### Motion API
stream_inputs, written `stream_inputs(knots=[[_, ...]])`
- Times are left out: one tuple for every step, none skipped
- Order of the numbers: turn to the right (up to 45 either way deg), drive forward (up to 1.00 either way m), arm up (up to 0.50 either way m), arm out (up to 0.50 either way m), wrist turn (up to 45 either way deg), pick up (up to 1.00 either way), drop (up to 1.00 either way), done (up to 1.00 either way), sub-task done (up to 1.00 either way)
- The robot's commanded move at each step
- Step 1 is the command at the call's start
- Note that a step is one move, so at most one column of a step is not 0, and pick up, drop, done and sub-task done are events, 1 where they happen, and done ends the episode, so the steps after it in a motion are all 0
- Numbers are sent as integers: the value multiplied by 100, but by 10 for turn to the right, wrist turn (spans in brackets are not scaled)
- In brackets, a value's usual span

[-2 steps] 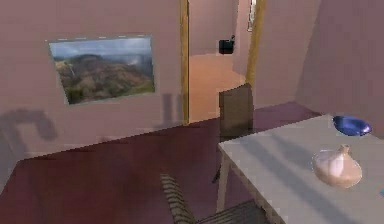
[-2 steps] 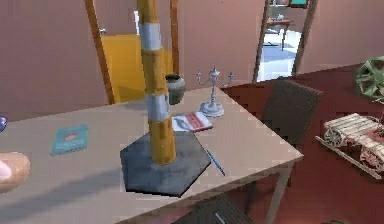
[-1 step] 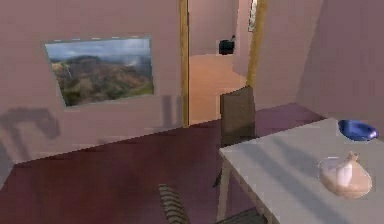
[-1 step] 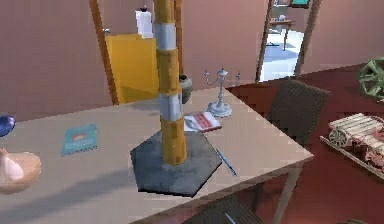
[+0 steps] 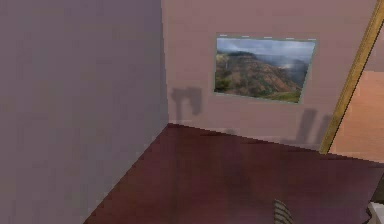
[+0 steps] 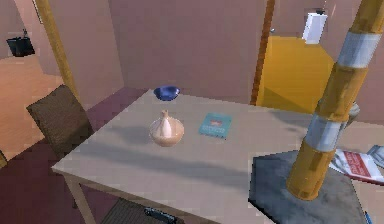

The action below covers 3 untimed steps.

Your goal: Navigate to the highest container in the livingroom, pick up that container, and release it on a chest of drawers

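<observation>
Looks to be in the first leg, the drive toward the container, with pick-up and release both judged not yet done. Faces a wall corner in the forward view, with a landscape picture (image 5: 265,68) hung on the pink wall above dark red floor (image 5: 200,180) and a yellow door frame (image 5: 352,85) at the right edge. Stands beside a pale table (image 6: 120,160) in the arm side view, bearing a peach vase-shaped vessel (image 6: 166,131) near the middle, a small blue bowl (image 6: 167,93) at the far edge behind it, and a flat teal box or book (image 6: 214,125) just right of the vessel. Takes vessel and bowl as the likely candidates for the task's container, both resting on the tabletop and apart from each other; cannot tell the higher of the two, nor rule out a higher one elsewhere in the room. Notes also a yellow-and-grey striped post (image 6: 335,110) rising from a dark base (image 6: 290,185) at the table's near right corner, papers (image 6: 362,163) just right of it, and a brown chair (image 6: 62,118) at the table's left end. Cannot tell the state of the fingers. Leaves to do, by this reading: settling on the container, lining up with it, lifting it clear, then finding a chest of drawers and setting it down there.
</observation>
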Motion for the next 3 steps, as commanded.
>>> stream_inputs(knots=[[0, 0, 50, 0, 0, 0, 0, 0, 0], [0, 0, 38, 0, 0, 0, 0, 0, 0], [0, 0, 0, 50, 0, 0, 0, 0, 0]])
